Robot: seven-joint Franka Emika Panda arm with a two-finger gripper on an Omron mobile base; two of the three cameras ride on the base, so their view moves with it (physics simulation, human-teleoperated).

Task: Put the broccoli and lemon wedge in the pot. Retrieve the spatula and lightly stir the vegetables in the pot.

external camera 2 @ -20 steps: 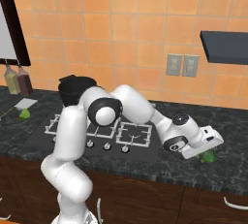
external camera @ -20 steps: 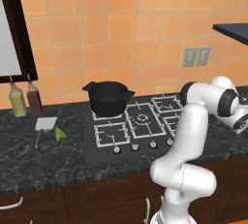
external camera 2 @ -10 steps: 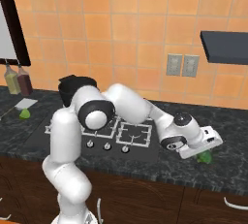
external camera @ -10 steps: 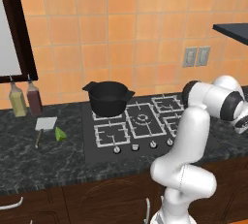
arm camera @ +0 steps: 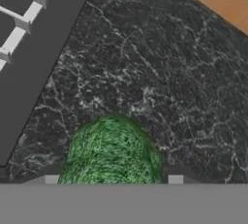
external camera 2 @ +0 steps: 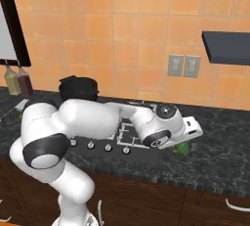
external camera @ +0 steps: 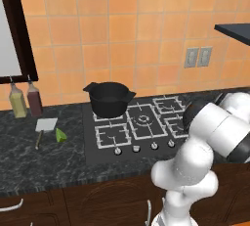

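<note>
Bottom centre, hand view: fingers [arm camera: 175,179] pinch broccoli [arm camera: 112,155] | risk: shallow grip, drops before pot [external camera: 109,99]

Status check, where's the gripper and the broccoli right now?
Gripper closed around broccoli above counter right of stove. Pot open on back burner. Nothing blocking.

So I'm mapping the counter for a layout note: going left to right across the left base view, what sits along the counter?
Yellowish glass bottle, dark red bottle, pale square-bladed spatula, small yellow-green lemon wedge, squat black pot, black stovetop, white robot arm.
</note>
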